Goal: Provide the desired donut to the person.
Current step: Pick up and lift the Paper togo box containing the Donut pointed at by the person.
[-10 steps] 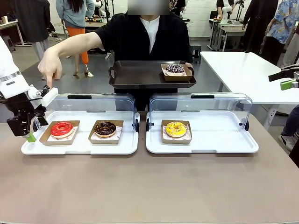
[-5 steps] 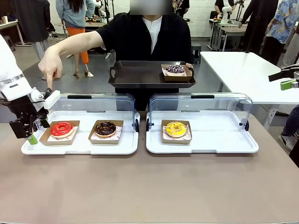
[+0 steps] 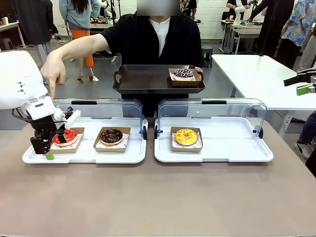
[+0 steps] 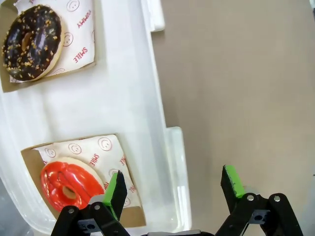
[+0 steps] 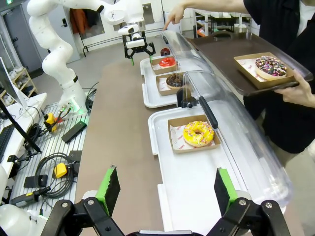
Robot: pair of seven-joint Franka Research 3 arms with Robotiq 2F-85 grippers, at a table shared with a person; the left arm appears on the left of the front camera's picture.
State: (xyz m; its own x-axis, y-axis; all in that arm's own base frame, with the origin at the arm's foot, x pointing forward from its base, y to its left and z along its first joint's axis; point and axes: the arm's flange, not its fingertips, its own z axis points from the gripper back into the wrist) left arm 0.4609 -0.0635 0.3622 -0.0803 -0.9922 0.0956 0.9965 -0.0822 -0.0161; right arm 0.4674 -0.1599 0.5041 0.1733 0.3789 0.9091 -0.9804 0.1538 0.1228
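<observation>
Where it sits, donut (image 4: 74, 174) is red-glazed.

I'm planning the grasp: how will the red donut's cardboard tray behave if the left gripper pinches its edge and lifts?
The cardboard tray looks thin with low walls, so it probably flexes under a one-edge pinch. The red donut sits loose on a paper liner and may slide if tilted. Its glossy icing looks soft; the left gripper should avoid it.

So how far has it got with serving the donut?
One sprinkled donut already sits on the person's dark tray. Their hand points at the red donut; the left gripper hangs open by it, nothing gripped. Picking it up and handing it over remain.
</observation>
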